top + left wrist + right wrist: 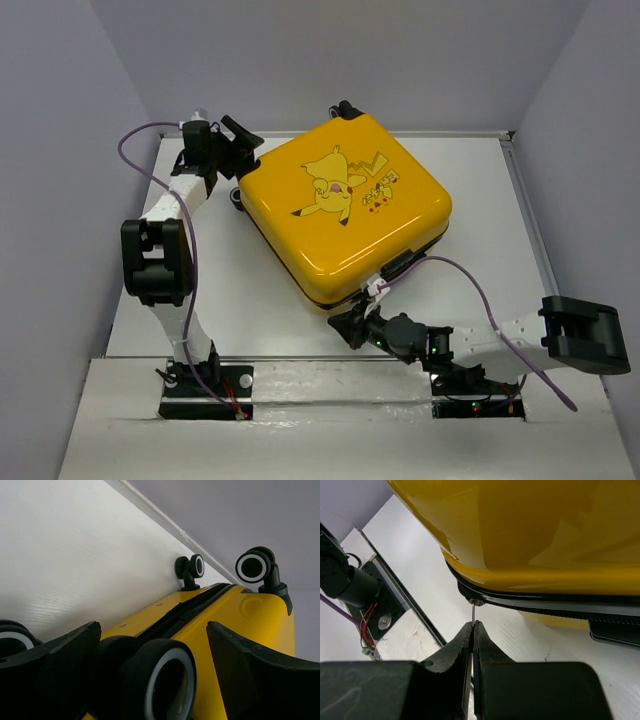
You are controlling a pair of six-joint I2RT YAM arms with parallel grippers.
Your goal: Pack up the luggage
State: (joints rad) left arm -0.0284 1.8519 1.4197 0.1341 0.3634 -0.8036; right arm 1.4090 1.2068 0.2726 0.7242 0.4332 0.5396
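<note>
The luggage (345, 215) lay closed and flat on the white surface (250, 300), with its yellow cartoon lid facing up. My left hand (155, 672) sat at the luggage's far-left corner. Its fingers were spread wide on either side of a black wheel (165, 680), and it gripped nothing. My right hand (472, 627) was at the luggage's near corner, pinched fully together on a thin metal zipper pull (472, 612) that hung from the black zipper band.

The shell looked glossy and rigid, so I judged it too slick and too broad for a pinch grip. The case was probably light enough to skid across the surface if the zipper was tugged. The zipper pull, the wheel stems and the black side handle (402, 264) on the luggage's near-right edge seemed the sounder places to hold.
</note>
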